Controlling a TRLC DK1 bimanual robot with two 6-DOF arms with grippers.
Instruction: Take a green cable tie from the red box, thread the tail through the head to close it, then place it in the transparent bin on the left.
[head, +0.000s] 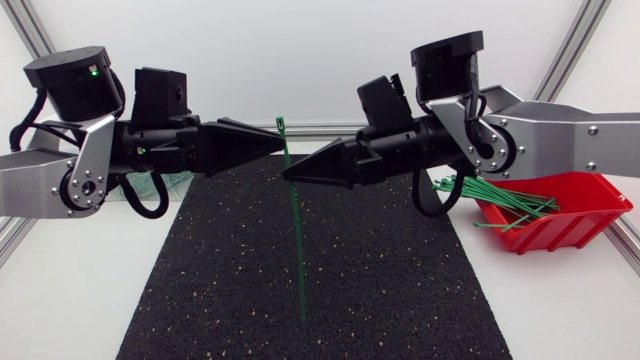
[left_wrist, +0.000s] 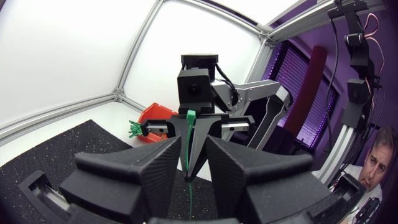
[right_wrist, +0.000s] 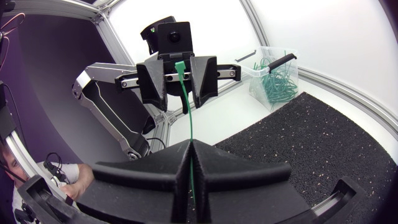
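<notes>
Black mat (head: 300, 290), right claw (right_wrist: 189, 148) gripping tie (right_wrist: 188, 118), right wrist view shows bin (right_wrist: 277, 78)

Left arm (head: 40, 180): was silver-grey plates with black drum joints; a green light (head: 93, 70) glowed on one.
Right arm (head: 570, 135): same colours, small screws (head: 590, 130), looping black cables (head: 468, 120).
Grippers: left gripper (head: 278, 146) and right gripper (head: 290, 172) were matte black wedges.

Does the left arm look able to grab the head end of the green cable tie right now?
Probably yes: the left gripper is open around the cable tie near its head, while the right gripper pinches it lower down.
</notes>
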